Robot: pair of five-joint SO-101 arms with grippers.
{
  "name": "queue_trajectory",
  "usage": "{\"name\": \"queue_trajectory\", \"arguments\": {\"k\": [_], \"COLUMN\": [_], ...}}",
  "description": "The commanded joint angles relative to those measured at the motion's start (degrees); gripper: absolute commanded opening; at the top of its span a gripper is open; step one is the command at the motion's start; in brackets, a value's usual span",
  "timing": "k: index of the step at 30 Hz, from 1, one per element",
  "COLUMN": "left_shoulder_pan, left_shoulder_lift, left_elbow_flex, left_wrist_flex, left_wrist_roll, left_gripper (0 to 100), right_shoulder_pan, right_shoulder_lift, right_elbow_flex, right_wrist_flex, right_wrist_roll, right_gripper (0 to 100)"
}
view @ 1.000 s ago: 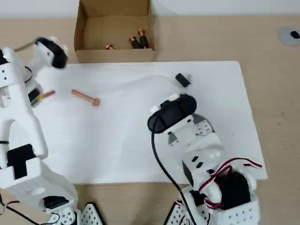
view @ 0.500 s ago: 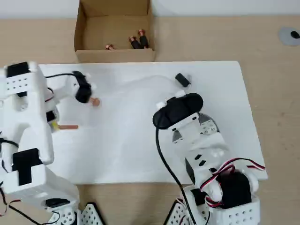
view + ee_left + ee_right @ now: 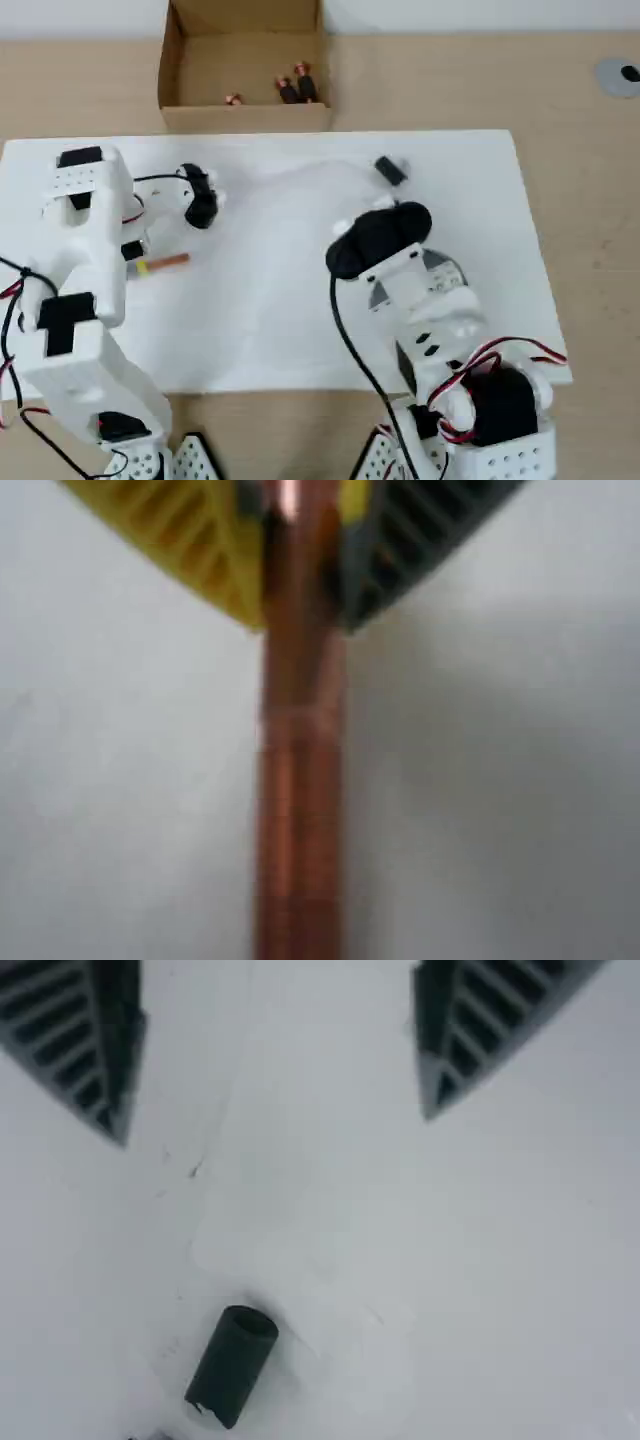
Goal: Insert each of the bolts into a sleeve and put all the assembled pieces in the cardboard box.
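Note:
My left gripper [image 3: 300, 610] is shut on a copper bolt [image 3: 300, 810], whose shaft sticks out past the yellow and black fingertips. From above, that bolt [image 3: 170, 262] hangs low over the left part of the white mat [image 3: 290, 330], held by the left gripper [image 3: 141, 268]. My right gripper [image 3: 275, 1070] is open just above the mat, a short way from a black sleeve [image 3: 232, 1365] lying on its side. That sleeve [image 3: 390, 170] lies beyond the right arm [image 3: 380, 240]. The cardboard box [image 3: 245, 118] holds several assembled pieces [image 3: 297, 88].
The box stands against the mat's far edge, left of centre. Bare wooden table [image 3: 580, 180] surrounds the mat. A grey disc [image 3: 618, 75] lies at the far right. The left arm's black motor [image 3: 200, 196] hangs over the mat's far left.
My left arm swung in from the far left over the mat, carrying its bolt. A second bolt lying on the mat is now hidden behind that arm. The right arm shifted slightly.

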Motion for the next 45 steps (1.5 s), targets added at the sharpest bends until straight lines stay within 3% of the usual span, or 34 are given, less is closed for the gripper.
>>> {"name": "queue_trajectory", "arguments": {"k": [1, 8, 22, 28, 34, 37, 39, 41, 45], "left_shoulder_pan": [1.8, 2.1, 2.2, 1.4, 1.2, 1.4, 1.4, 1.4, -0.9], "left_shoulder_lift": [0.7, 1.4, 1.0, 0.9, 0.9, 0.9, 0.9, 1.3, 1.2], "left_elbow_flex": [-0.2, -4.3, -8.5, -8.7, -15.9, -23.4, -28.3, -31.5, -30.2], "left_wrist_flex": [-3.3, -8.4, -8.2, -7.1, -3.3, 2.5, 6.9, 11.4, 15.6], "left_wrist_roll": [0.7, 7.5, 7.5, 8.7, 16.4, 26.9, 38.7, 55.5, 96.4], "left_gripper": [1, 1, 1, 13, 14, 14, 14, 14, 13], "right_shoulder_pan": [0.9, 0.9, 0.9, 0.9, 0.9, 0.9, 0.9, 0.9, 0.9], "right_shoulder_lift": [0.0, 0.0, 0.0, 0.0, -0.2, -0.2, -0.2, -0.2, -0.1], "right_elbow_flex": [0.0, 0.0, 0.0, 0.1, 2.7, 3.5, 3.5, 3.5, 3.8], "right_wrist_flex": [0.3, 0.3, 0.3, 0.3, -0.9, -1.1, -1.1, -1.1, -1.7], "right_wrist_roll": [0.1, 0.1, 0.1, 0.1, 0.3, 0.4, 0.4, 0.4, 0.1], "right_gripper": [22.8, 22.8, 22.8, 22.8, 22.8, 22.8, 22.8, 22.8, 22.8]}}
